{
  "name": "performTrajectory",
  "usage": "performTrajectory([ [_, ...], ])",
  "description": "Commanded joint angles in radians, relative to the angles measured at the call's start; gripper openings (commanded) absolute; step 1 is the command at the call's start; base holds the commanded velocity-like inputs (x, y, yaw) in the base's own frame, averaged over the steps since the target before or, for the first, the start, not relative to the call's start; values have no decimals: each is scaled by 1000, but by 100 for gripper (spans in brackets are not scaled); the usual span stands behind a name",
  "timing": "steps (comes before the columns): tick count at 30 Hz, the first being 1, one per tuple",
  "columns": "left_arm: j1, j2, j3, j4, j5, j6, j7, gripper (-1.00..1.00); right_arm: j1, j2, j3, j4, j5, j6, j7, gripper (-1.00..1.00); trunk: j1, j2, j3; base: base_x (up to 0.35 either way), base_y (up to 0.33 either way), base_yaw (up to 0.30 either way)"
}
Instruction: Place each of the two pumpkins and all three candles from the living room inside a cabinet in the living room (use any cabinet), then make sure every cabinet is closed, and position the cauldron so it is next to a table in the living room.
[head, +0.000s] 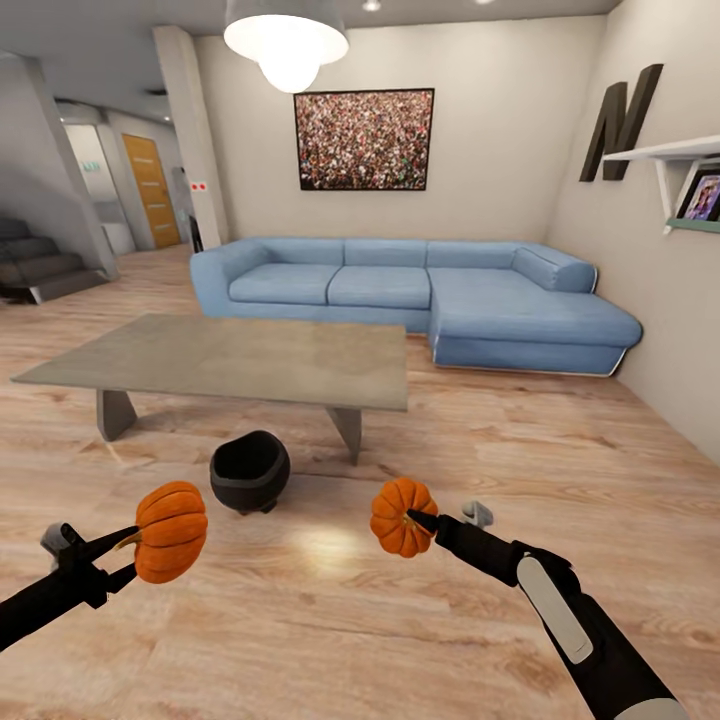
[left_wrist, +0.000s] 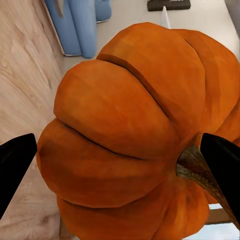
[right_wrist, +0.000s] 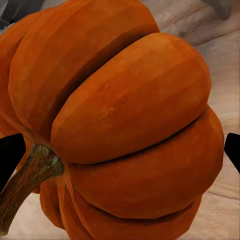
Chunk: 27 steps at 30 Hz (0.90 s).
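At lower left of the head view, the left gripper (head: 128, 558) is clamped on a pumpkin (head: 171, 531), its black fingers pinching the fruit from the side with the brown stem pointing back toward the arm. In the left wrist view that pumpkin (left_wrist: 135, 135) sits between two dark fingertips (left_wrist: 15, 170), its ribbed orange lobes smooth and glossy, the stem (left_wrist: 197, 172) lying against one finger.

At lower centre-right, the right gripper (head: 420, 525) is likewise closed on the second pumpkin (head: 400, 516), held off the floor at about the same height. The right wrist view shows its deep ribs and a curved, woody stem (right_wrist: 30, 180) close to one fingertip (right_wrist: 10, 155).

Between the two pumpkins and a little further up the frame, a black cauldron (head: 250, 472) stands on the wood floor (head: 330, 620), just in front of the table (head: 230, 358), near its right leg. The small grey object (head: 478, 513) just beyond the right gripper is part of the right arm.

Beyond the table, a blue corner sofa (head: 420, 300) runs across the middle of the frame against the back wall, under a dark-framed picture (head: 364, 139). A white lamp (head: 286, 42) hangs at top centre. At upper right, a large letter N (head: 620, 120) is on the wall beside a shelf that carries a photo frame (head: 702, 195). Stairs (head: 35, 262) and a wooden door (head: 152, 192) show at upper left.
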Motion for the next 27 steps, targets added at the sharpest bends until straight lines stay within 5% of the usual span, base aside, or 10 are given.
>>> performTrajectory([
  [1,-1,1,-6,1,5,8,-4,-100,0,-1,1,-1,-2,3,-3,-100,-4,7,2,0,0,139],
  [27,-1,1,-6,1,5,8,-3,-100,0,-1,4,-1,0,3,-5,-100,-104,189,84,0,0,263],
])
